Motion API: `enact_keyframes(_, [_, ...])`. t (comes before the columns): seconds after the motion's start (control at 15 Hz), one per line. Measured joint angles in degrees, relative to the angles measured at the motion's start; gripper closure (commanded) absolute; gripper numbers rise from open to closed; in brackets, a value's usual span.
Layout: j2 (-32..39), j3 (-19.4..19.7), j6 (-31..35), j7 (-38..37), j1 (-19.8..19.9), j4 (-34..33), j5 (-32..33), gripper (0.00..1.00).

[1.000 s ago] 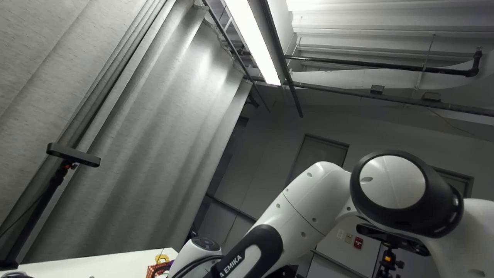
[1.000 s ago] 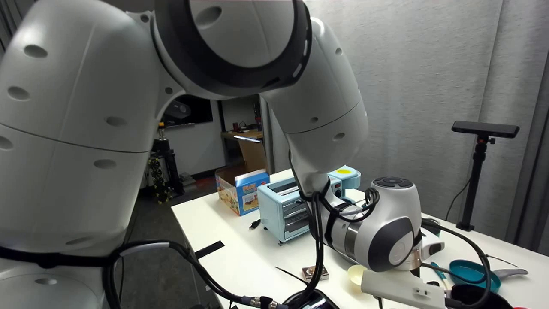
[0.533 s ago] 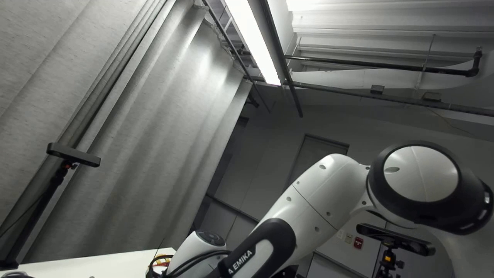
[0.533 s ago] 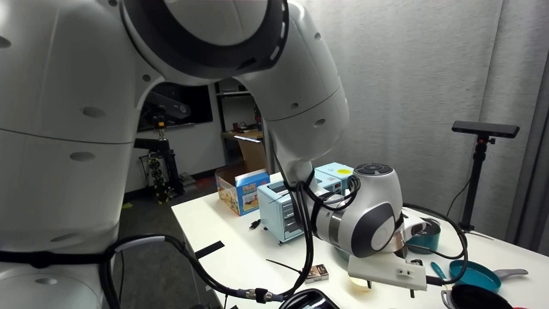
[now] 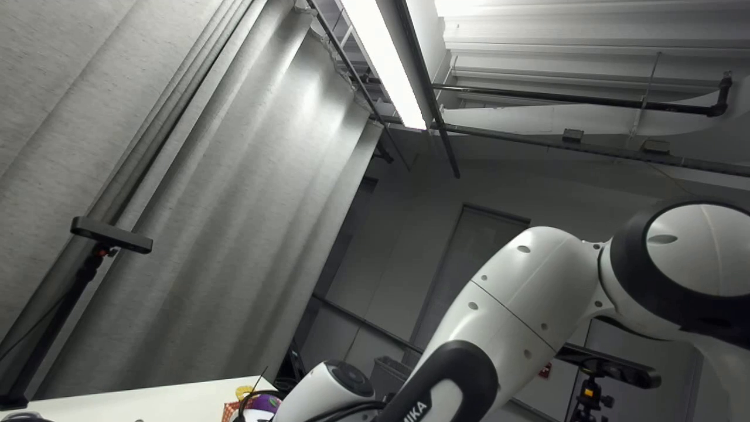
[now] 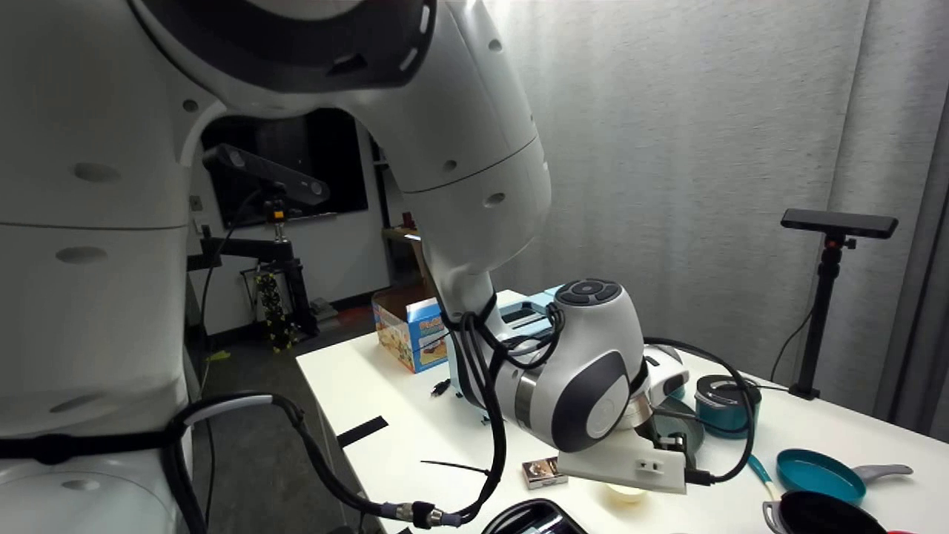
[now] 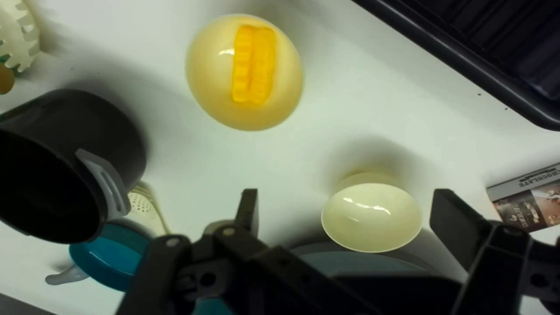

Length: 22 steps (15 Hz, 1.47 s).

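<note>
My gripper (image 7: 348, 210) stands open above the white table, its two dark fingers wide apart with nothing gripped. Between and beyond them in the wrist view, a small cream bowl (image 7: 372, 216) rests on the table, touching neither finger. A larger pale yellow bowl (image 7: 205, 83) holding a yellow ridged piece (image 7: 253, 65) sits farther up. A round grey-blue object (image 7: 350, 262) lies partly hidden behind the gripper's lower parts. In an exterior view the cream bowl (image 6: 625, 493) shows just under the white wrist mount (image 6: 623, 463); the fingers are hidden there.
A black pot (image 7: 87, 127) and teal pan (image 7: 109, 256) stand left in the wrist view; a black tray (image 7: 472, 57) and chocolate box (image 7: 529, 201) are right. A teal pot (image 6: 726, 404), toaster (image 6: 452, 363) and colourful box (image 6: 408, 334) are on the table too.
The arm has swung sideways: leftward in the exterior view over the table, rightward in the ceiling-facing one. More of the teal pot shows and less of the toaster. The gripper stays open.
</note>
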<state>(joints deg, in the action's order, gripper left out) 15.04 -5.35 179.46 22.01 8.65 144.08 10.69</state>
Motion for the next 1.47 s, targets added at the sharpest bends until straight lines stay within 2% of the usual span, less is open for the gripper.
enact_keyframes(0.53, [-5.0,0.1,8.0,-3.0,-3.3,8.5,0.1,0.00])
enact_keyframes(1.47, [-4.9,0.4,8.0,-3.1,-3.5,8.6,0.5,0.00])
